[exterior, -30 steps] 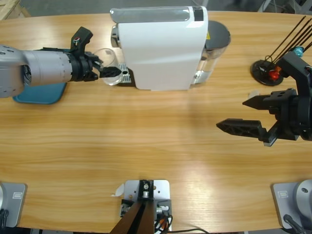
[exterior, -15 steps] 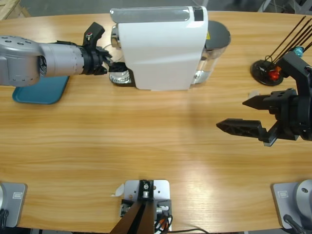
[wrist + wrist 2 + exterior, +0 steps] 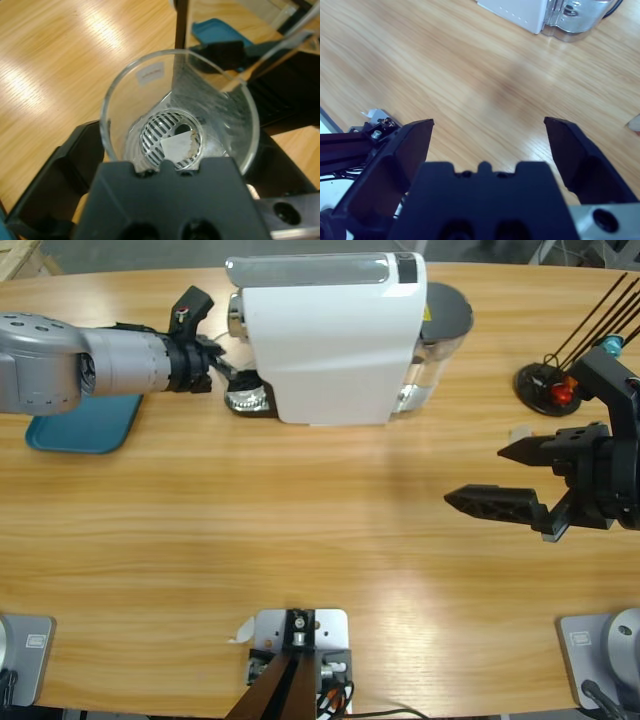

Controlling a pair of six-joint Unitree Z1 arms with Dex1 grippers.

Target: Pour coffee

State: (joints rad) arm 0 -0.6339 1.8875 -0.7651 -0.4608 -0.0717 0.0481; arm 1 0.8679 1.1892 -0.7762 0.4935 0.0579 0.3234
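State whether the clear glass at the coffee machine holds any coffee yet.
Empty: through the glass held in the left gripper, the drip grate shows clearly, with no dark liquid.

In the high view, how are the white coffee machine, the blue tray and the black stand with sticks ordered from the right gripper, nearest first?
From the right gripper:
1. Black stand with sticks, just behind it at the far edge.
2. White coffee machine, middle of the far side.
3. Blue tray, opposite end.

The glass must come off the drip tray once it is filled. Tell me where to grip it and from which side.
Take the glass by its round side wall, fingers on opposite sides. Come in level from the side away from the coffee machine, where the left gripper is. The glass stands upright on the drip grate, and the machine's body, close on its other side, probably blocks that approach.
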